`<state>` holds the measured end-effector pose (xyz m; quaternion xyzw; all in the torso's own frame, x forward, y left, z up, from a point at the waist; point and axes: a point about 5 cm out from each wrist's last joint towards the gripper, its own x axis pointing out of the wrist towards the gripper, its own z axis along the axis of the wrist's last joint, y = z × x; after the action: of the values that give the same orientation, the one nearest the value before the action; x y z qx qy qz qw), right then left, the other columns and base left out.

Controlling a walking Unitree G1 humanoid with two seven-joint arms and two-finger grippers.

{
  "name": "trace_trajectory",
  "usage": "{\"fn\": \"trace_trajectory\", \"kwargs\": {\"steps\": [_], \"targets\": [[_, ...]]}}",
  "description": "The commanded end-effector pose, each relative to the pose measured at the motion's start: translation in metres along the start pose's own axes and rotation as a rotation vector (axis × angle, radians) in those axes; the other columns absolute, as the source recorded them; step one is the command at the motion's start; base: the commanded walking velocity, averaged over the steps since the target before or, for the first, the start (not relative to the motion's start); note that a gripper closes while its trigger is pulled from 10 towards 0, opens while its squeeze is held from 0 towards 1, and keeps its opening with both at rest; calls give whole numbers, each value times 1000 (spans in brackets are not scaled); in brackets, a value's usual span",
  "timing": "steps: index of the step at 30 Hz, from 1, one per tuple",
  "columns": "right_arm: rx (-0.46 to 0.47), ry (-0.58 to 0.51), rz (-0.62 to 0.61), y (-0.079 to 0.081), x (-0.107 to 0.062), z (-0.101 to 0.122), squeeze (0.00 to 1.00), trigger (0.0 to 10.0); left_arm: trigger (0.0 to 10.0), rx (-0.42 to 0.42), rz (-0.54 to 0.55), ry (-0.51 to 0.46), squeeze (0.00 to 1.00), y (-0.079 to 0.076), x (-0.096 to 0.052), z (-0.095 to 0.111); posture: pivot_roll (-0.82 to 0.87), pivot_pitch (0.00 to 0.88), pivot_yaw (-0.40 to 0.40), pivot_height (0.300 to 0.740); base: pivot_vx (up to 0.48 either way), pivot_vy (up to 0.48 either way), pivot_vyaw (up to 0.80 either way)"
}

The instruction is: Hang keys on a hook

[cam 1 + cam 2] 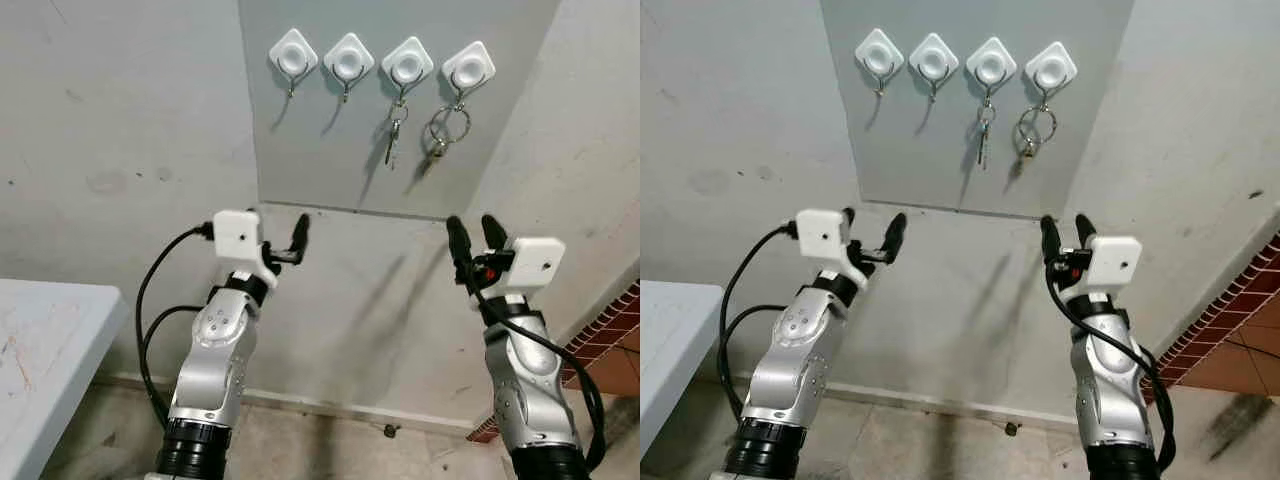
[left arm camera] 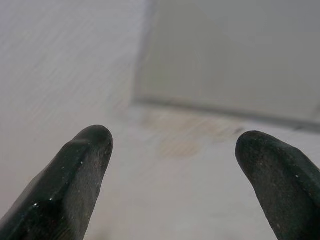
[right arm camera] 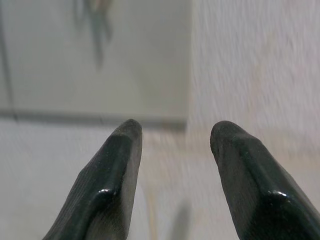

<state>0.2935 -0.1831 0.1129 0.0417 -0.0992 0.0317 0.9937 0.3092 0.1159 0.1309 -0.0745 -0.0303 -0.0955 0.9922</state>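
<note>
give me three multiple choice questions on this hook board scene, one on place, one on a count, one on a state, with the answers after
1. Where do the keys hang?
A. on the two hooks at the robot's left
B. on the two hooks at the robot's right
C. on the two outer hooks

2. How many hooks are on the panel?
A. three
B. four
C. five

3. What state are the two grippers in?
A. both open and empty
B. both shut on keys
C. left open, right shut on a key ring

Answers
1. B: one set of keys hangs from the third hook and a key ring from the fourth hook, while the first hook and second hook are bare.
2. B: four white hooks sit in a row on the grey panel.
3. A: the left gripper and right gripper each show parted fingers with nothing between them.
</note>
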Motion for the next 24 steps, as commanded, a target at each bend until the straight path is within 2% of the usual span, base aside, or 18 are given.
{"fn": "trace_trajectory", "kwargs": {"steps": [1, 6, 11, 18, 24], "targets": [[-19, 28, -17, -3, -4, -4, 0, 10000, 10000, -20, 35, 16, 0, 7, -4, -6, 23, 0, -22, 740, 0, 0, 0], [-38, 60, -24, -4, -13, -12, 0, 10000, 10000, -44, 72, 43, 0, 17, -17, -23, 20, 0, -19, 740, 0, 0, 0], [-79, 97, -35, -8, -19, -21, 0, 10000, 10000, -24, 120, 68, 0, 30, -24, -35, 19, 0, -18, 740, 0, 0, 0], [-124, 83, -34, -11, -19, -14, 0, 10000, 10000, -15, 137, -20, 0, 38, -23, -15, 23, 0, -14, 740, 0, 0, 0], [-155, 66, -17, -8, -17, -8, 0, 10000, 10000, 2, 116, -44, 0, 36, -22, -11, 22, 0, -12, 740, 0, 0, 634]]}}
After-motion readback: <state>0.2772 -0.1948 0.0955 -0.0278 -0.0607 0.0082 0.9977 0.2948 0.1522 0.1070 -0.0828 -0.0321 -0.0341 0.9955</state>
